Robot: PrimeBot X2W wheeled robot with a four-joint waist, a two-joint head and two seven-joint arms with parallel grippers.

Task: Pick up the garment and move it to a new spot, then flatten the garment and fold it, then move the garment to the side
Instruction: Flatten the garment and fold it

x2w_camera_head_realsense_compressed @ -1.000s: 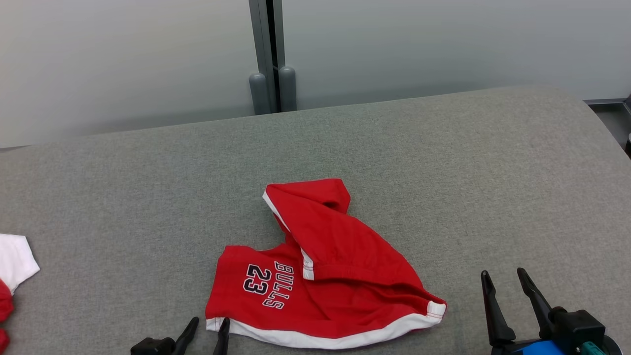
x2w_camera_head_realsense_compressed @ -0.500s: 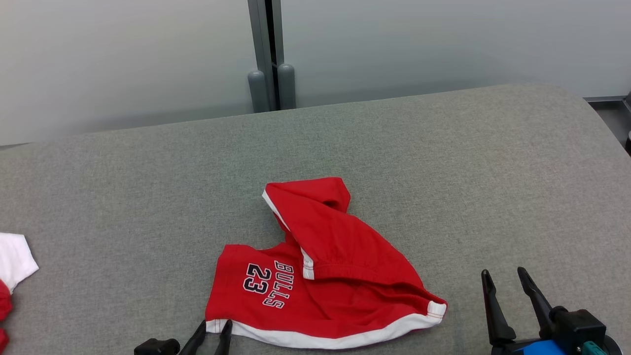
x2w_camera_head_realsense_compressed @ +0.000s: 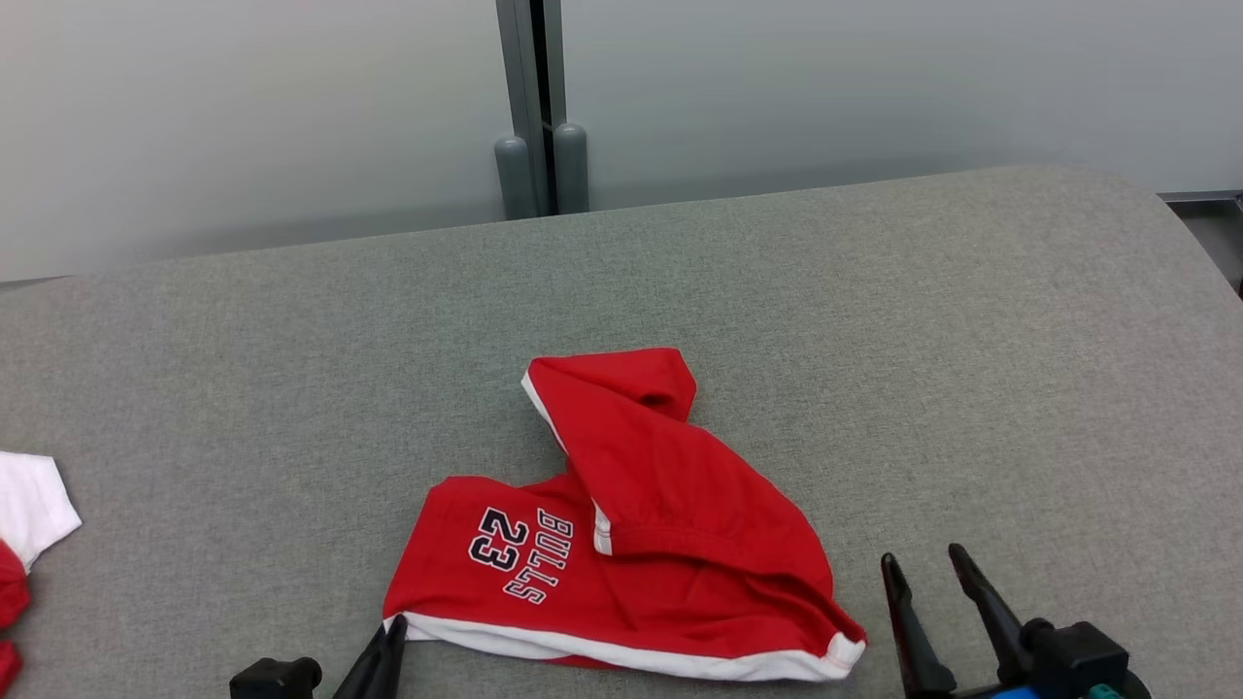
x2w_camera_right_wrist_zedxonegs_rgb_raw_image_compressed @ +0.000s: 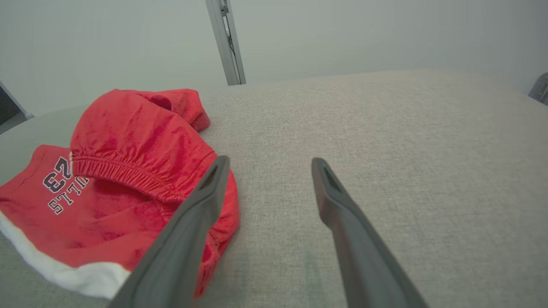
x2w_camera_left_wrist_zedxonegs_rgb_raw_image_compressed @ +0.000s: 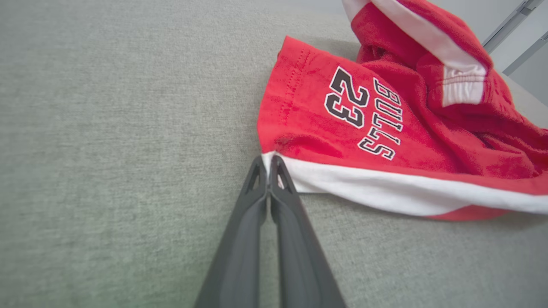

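Observation:
The garment (x2w_camera_head_realsense_compressed: 631, 544) is a small pair of red shorts with a white hem and "BULLS 23" print, lying crumpled and half folded over itself on the grey padded table (x2w_camera_head_realsense_compressed: 874, 340). My left gripper (x2w_camera_head_realsense_compressed: 393, 629) is shut on the near left corner of the white hem (x2w_camera_left_wrist_zedxonegs_rgb_raw_image_compressed: 342, 184); in the left wrist view my left gripper (x2w_camera_left_wrist_zedxonegs_rgb_raw_image_compressed: 268, 160) pinches that corner between closed tips. My right gripper (x2w_camera_head_realsense_compressed: 923, 558) stands open just right of the shorts' right end. In the right wrist view my right gripper (x2w_camera_right_wrist_zedxonegs_rgb_raw_image_compressed: 269, 161) has the garment (x2w_camera_right_wrist_zedxonegs_rgb_raw_image_compressed: 128, 171) beside its left finger, and nothing lies between the fingers.
White and red clothing (x2w_camera_head_realsense_compressed: 29, 510) lies at the table's left edge. A grey post (x2w_camera_head_realsense_compressed: 541, 175) stands behind the table's far edge, in front of a pale wall. The table curves down at the right (x2w_camera_head_realsense_compressed: 1185, 252).
My left gripper has closed on the hem corner and drawn it slightly left. My right gripper has moved left, closer to the shorts' right end.

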